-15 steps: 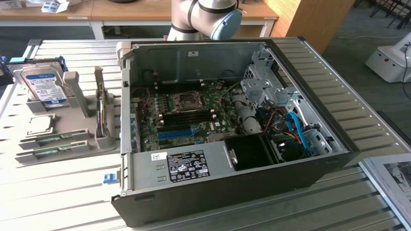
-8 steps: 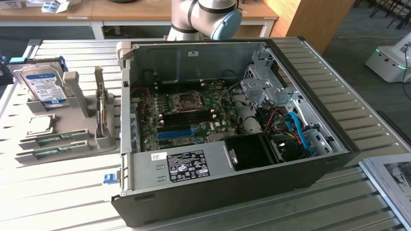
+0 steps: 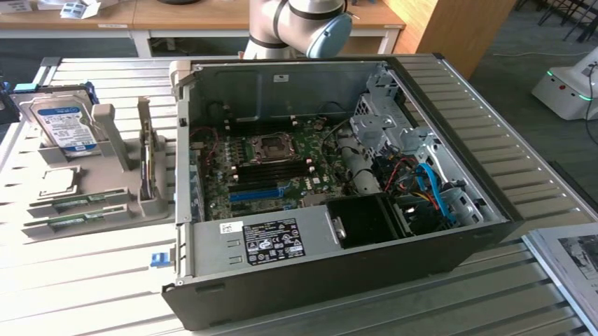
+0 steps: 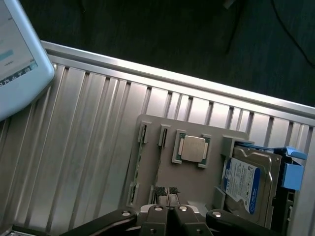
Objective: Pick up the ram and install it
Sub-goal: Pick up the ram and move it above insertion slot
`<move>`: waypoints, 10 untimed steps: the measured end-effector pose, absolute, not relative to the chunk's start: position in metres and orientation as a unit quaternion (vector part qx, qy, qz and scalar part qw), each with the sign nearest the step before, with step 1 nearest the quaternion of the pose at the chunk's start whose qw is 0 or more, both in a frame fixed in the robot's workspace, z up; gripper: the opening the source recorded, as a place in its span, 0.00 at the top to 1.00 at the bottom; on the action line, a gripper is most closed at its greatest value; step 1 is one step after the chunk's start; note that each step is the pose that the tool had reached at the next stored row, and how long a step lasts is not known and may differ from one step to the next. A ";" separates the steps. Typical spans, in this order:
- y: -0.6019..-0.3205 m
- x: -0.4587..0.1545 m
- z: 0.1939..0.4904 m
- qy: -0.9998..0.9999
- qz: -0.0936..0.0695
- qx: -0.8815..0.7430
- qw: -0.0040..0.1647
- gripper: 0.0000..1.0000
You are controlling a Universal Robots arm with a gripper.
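Note:
Two slim green ram sticks stand on edge in a grey holder (image 3: 131, 203) at the exterior view's left, one (image 3: 82, 201) beside the CPU and one (image 3: 75, 221) further out. I cannot tell which is the task's ram. In the wrist view my gripper (image 4: 167, 191) is shut with nothing in it. It hovers above the holder (image 4: 172, 177), its fingertips over the end of the stick nearer the CPU (image 4: 158, 160). The open computer case (image 3: 327, 189) shows its motherboard with a blue slot (image 3: 254, 194).
The holder also carries a hard drive (image 3: 64, 124) (image 4: 243, 184) and a CPU (image 3: 56, 182) (image 4: 192, 149). The arm (image 3: 299, 28) rises behind the case. A white screen device (image 4: 19, 54) lies on the ribbed metal table (image 3: 84, 280). Papers (image 3: 572, 260) sit at the right edge.

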State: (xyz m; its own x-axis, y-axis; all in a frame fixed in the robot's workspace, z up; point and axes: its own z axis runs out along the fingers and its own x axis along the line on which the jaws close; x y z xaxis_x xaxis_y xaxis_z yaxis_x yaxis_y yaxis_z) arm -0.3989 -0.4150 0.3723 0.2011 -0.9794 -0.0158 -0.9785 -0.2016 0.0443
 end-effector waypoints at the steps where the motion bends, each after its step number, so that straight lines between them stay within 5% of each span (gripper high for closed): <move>1: -0.415 -0.399 0.372 -0.636 -0.020 0.772 0.012 0.90; 10: -0.415 -0.399 0.372 -0.656 -0.020 0.754 0.012 0.90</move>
